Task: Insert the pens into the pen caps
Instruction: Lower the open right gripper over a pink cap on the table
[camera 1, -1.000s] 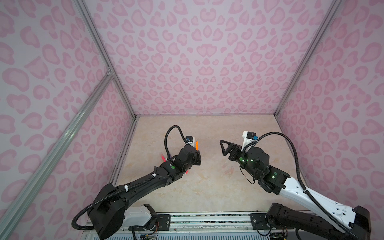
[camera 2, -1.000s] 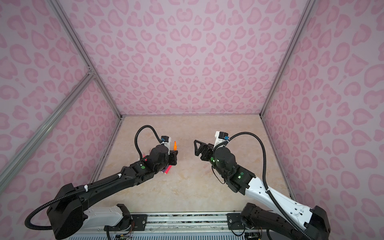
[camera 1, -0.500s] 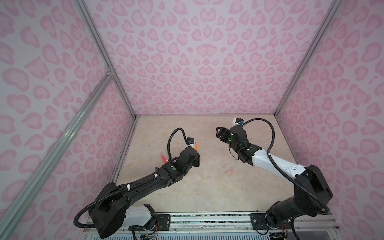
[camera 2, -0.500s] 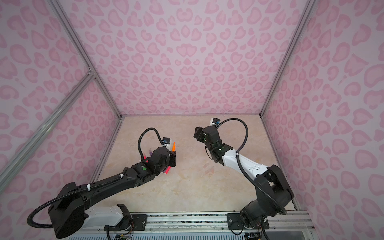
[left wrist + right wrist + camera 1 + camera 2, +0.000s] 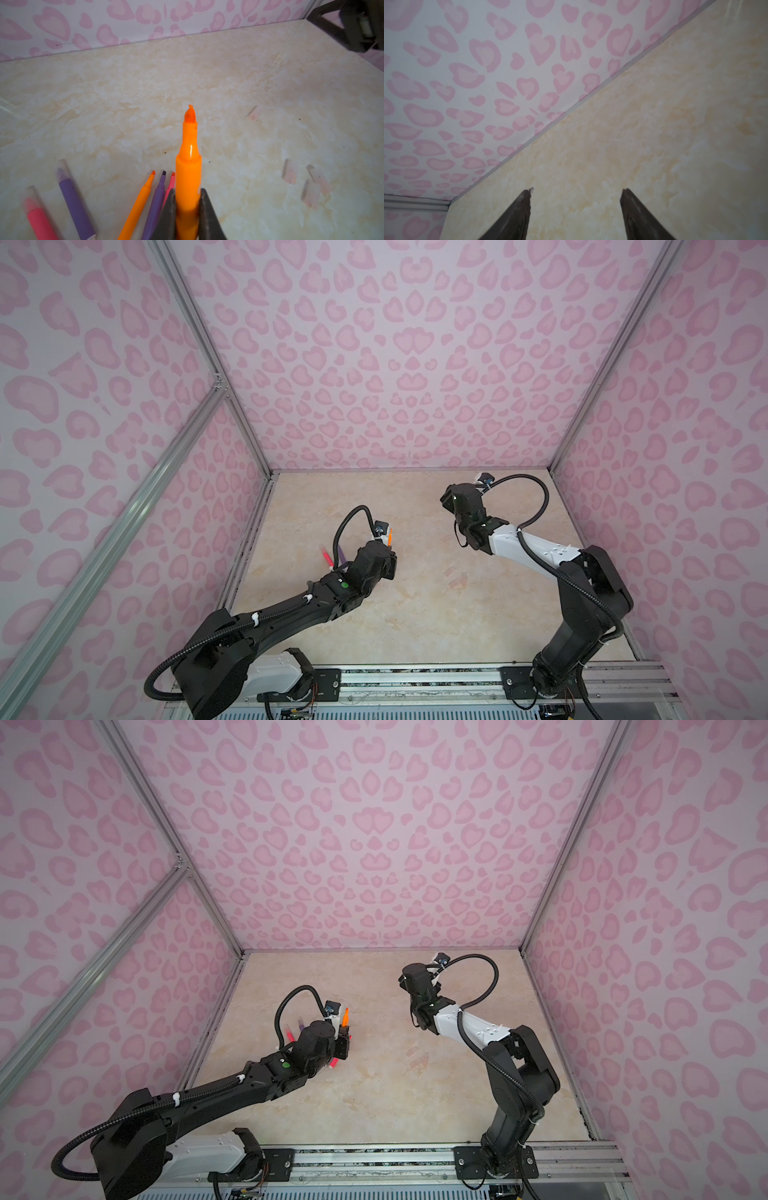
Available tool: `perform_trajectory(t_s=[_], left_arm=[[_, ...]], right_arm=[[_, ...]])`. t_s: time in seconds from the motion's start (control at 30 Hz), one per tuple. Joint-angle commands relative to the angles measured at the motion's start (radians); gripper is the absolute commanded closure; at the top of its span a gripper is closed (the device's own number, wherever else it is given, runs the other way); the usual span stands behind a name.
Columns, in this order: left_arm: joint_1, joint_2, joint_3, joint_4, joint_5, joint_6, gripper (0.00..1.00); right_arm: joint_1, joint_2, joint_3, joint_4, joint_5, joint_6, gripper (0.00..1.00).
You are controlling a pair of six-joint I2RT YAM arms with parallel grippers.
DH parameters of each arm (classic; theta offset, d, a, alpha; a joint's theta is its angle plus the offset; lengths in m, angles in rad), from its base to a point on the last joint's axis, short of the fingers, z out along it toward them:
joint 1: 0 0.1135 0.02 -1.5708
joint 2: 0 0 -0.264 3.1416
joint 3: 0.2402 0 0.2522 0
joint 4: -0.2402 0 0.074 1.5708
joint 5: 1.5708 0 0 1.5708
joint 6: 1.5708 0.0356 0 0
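Two claws noted: left claw [image 5: 188, 193] clamps an orange pen [image 5: 188, 164], tip pointing up-frame, at bottom centre of the left wrist view. Five other pens [image 5: 74, 203] lie on the worktop [image 5: 187, 72] lower left; four clear pen caps [image 5: 289, 171] lie at right. The right claw [image 5: 576, 190] gapes, empty.

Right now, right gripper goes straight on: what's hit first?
The right gripper, open and empty, likely meets the bare table first, near the wall; nothing else shows in its line. Depth unclear.
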Motion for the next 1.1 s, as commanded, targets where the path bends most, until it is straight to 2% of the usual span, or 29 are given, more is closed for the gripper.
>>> perform_trajectory(t_s=[0.0, 0.13, 0.2, 0.27, 0.33, 0.43, 0.53, 0.6, 0.67, 0.9, 1.07], left_arm=[[0.002, -0.018, -0.011, 0.068, 0.105, 0.005, 0.97], [0.001, 0.016, 0.035, 0.046, 0.248, -0.048, 0.97], [-0.003, 0.043, 0.053, 0.048, 0.276, -0.07, 0.97], [-0.002, 0.084, 0.089, 0.019, 0.215, -0.128, 0.97], [0.004, 0.142, 0.152, -0.048, 0.126, -0.241, 0.97], [0.027, 0.238, 0.228, -0.079, 0.125, -0.324, 0.97], [0.03, 0.299, 0.222, 0.0, 0.104, -0.227, 0.97], [0.034, 0.309, 0.226, -0.045, 0.079, -0.224, 0.96], [0.033, 0.274, 0.203, -0.055, 0.092, -0.191, 0.97], [0.035, 0.083, 0.127, -0.044, 0.011, -0.172, 0.97], [0.035, 0.06, 0.11, -0.035, -0.01, -0.172, 0.97]], right_arm=[[-0.039, 0.019, 0.006, -0.061, -0.155, 0.073, 0.36], [-0.036, 0.051, 0.002, -0.099, -0.242, -0.008, 0.39], [-0.021, 0.076, 0.017, -0.146, -0.228, -0.06, 0.38], [-0.018, 0.096, 0.057, -0.24, -0.225, -0.086, 0.39], [-0.013, 0.094, 0.066, -0.312, -0.186, -0.1, 0.39], [-0.009, 0.078, 0.028, -0.334, -0.167, -0.097, 0.37], [-0.008, 0.069, 0.016, -0.323, -0.187, -0.082, 0.37], [-0.002, 0.081, 0.015, -0.323, -0.212, -0.078, 0.37], [0.002, 0.09, 0.006, -0.325, -0.221, -0.069, 0.4], [0.011, 0.075, -0.044, -0.316, -0.206, -0.036, 0.41], [0.018, 0.118, -0.027, -0.291, -0.244, -0.028, 0.43]])
